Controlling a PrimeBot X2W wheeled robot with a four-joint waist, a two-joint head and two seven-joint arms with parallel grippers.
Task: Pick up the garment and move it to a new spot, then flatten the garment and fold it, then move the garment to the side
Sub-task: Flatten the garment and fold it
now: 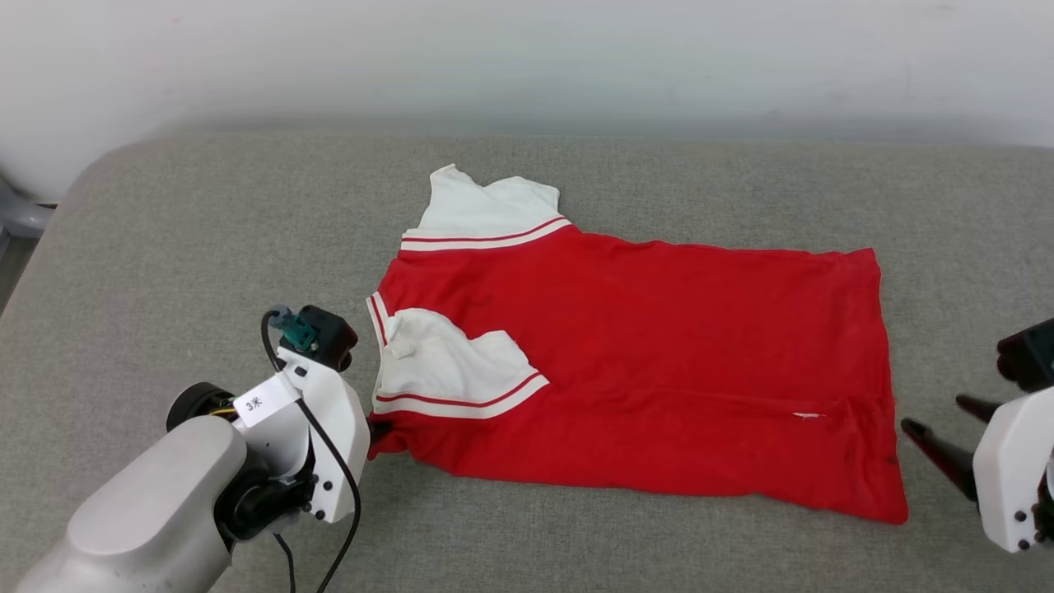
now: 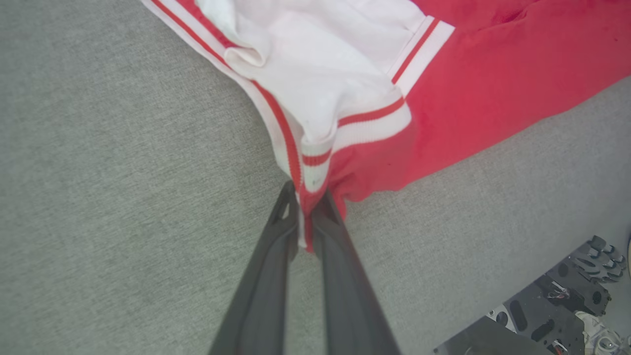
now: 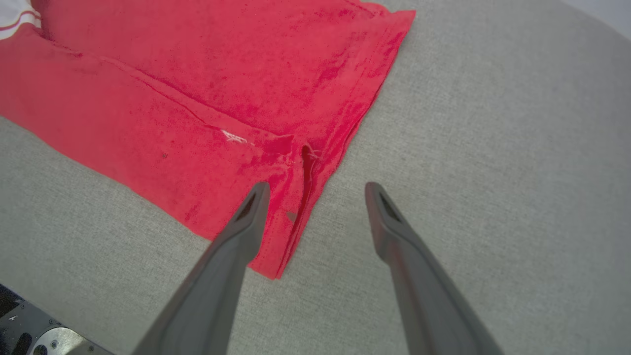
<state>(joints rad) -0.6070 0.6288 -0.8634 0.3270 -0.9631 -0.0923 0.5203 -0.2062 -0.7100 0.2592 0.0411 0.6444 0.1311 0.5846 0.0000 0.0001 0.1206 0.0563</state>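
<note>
On grey padded surface (image 1: 206, 247), about mid: red jersey T-shirt (image 1: 659, 354), lying mostly flat. Long axis runs left–right across me. Collar end points to my left, hem (image 3: 345, 128) to my right. Far white sleeve (image 1: 486, 210) points at surface's far edge. Near white sleeve (image 1: 445, 366) folded onto red body. My left pincer (image 2: 305, 197) pressed together, pinching striped trim (image 2: 315, 160) at shirt's near-left corner. My right pincer (image 3: 316, 190) spread at hem: one finger over cloth, other over bare surface.

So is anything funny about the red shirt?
Yes. The garment isn't flat: its near white sleeve is flopped over the red body, and the left gripper pinches its striped corner, bunching it.
</note>
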